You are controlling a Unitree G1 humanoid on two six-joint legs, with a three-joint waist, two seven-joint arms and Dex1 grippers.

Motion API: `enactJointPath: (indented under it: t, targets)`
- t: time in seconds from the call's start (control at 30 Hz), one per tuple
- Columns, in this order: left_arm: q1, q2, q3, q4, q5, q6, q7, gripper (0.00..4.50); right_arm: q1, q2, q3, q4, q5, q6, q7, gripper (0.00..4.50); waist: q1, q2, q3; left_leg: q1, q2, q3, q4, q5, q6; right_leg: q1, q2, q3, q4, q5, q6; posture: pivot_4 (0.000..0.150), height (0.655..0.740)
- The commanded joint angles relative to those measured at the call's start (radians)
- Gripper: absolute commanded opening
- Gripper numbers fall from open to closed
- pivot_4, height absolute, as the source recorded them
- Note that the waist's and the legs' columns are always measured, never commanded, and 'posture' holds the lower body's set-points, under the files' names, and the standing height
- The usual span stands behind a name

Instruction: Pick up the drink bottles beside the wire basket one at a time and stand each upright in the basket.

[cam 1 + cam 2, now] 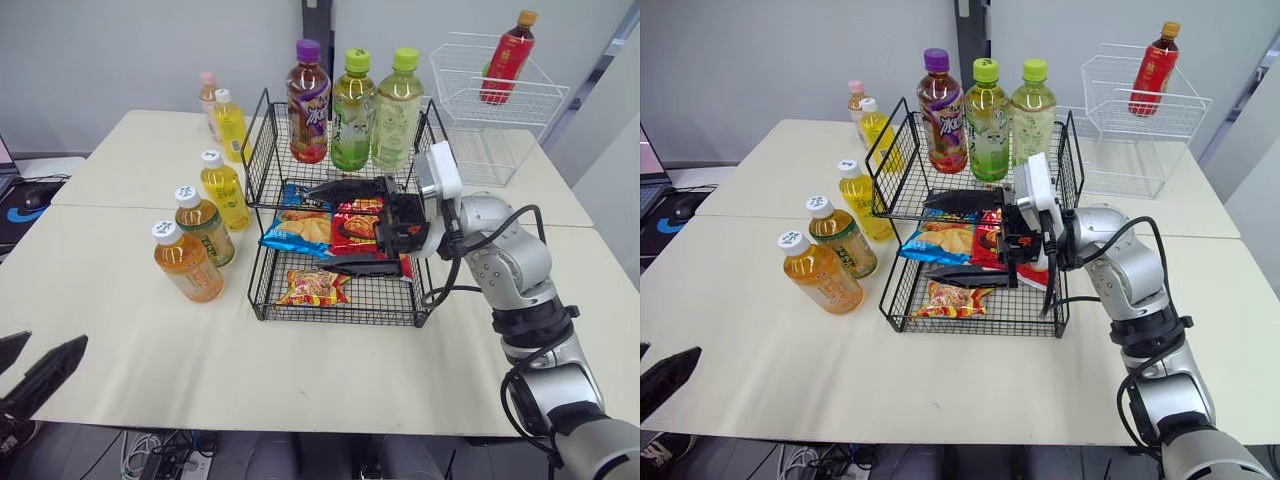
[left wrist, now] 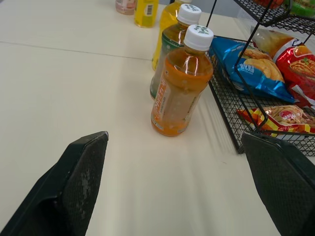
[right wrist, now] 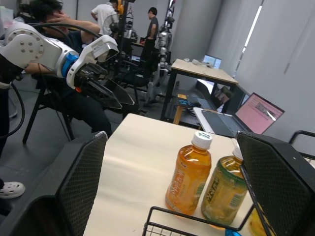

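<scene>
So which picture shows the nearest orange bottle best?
The left wrist view: the orange bottle stands close and whole, cap to base. Both eye views show it small, heading the row beside the wire basket. The right wrist view has basket wire crossing its base.

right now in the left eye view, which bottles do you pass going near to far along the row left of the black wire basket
orange bottle → green tea bottle → tall yellow bottle → small yellow bottle → pink bottle
</scene>
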Motion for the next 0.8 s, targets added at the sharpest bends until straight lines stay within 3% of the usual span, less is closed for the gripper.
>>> enactJointPath:
  t: [0.03,0.2,0.43,0.57,0.8]
  targets:
    - [0.007,0.019,-0.036,-0.022,-0.07,-0.064,0.078,4.48,-0.017,0.003,-0.015,-0.014,0.005,-0.02,0.005,4.5,-0.001,0.0,0.0,0.0,0.0,0.0,0.0,0.0,0.0,0.0,0.0,0.0,0.0,0.0,0.0,0.15,0.74]
    - [-0.107,0.048,-0.223,-0.034,-0.07,-0.161,0.244,4.48,0.003,-0.008,-0.027,-0.049,-0.003,-0.013,-0.026,4.5,0.004,0.002,0.001,0.0,0.0,0.0,-0.001,0.0,0.0,0.0,0.0,0.0,-0.001,0.0,0.0,0.15,0.74]
    - [-0.273,0.115,-0.545,0.05,0.126,-0.326,0.394,4.48,0.035,-0.028,-0.035,-0.098,-0.015,-0.007,-0.09,4.5,0.006,0.002,0.001,-0.001,0.0,0.001,-0.002,0.0,0.0,0.0,0.0,0.001,-0.002,0.002,-0.004,0.15,0.74]
    - [-0.349,0.127,-0.706,0.132,0.243,-0.427,0.424,4.48,0.047,-0.04,-0.039,-0.121,-0.02,-0.005,-0.122,4.5,0.006,0.003,0.001,-0.001,0.0,0.002,-0.003,0.0,0.0,-0.001,0.001,0.001,-0.002,0.002,-0.003,0.15,0.74]
    - [-0.441,0.119,-0.847,0.222,0.317,-0.518,0.439,4.48,0.053,-0.049,-0.043,-0.145,-0.029,-0.001,-0.163,4.5,0.005,0.003,0.001,-0.004,0.0,0.002,-0.003,0.0,0.0,-0.003,0.001,0.0,-0.003,0.0,0.0,0.15,0.74]
